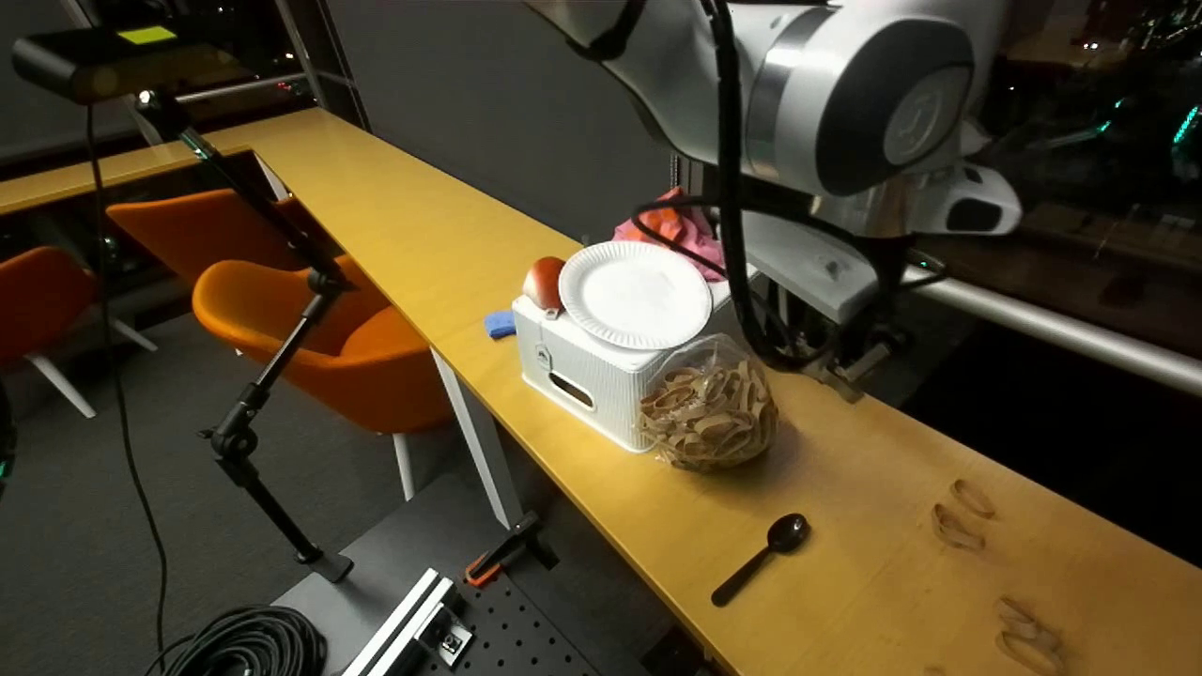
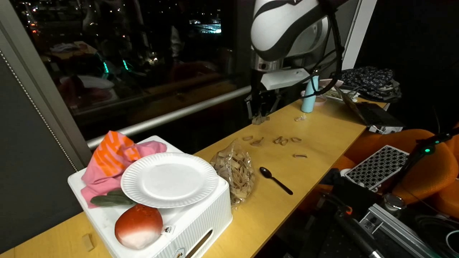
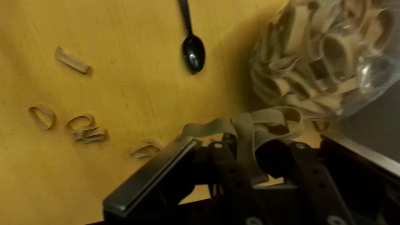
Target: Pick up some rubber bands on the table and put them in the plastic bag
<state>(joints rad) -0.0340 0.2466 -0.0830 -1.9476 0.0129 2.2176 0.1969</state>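
Note:
My gripper (image 3: 247, 153) is shut on a bunch of tan rubber bands (image 3: 245, 125), which drape across and stick out past the fingers. In an exterior view the held bands (image 2: 260, 119) hang under the gripper (image 2: 263, 109), above the table. The gripper also shows in an exterior view (image 1: 850, 361), beyond the bag. The clear plastic bag (image 1: 709, 418), full of tan rubber bands, stands against the white box; it also shows in an exterior view (image 2: 236, 175) and at the right of the wrist view (image 3: 325, 62). Several loose rubber bands (image 2: 280, 140) lie on the table, also in the wrist view (image 3: 90, 133).
A black spoon (image 1: 787, 533) lies beside the bag. The white box (image 1: 592, 413) bears a paper plate (image 1: 637, 296), a red-and-white round toy (image 2: 139, 225) and a pink-orange cloth (image 2: 114, 157). A blue bottle (image 2: 309, 96) and a laptop (image 2: 373, 111) stand farther along the table.

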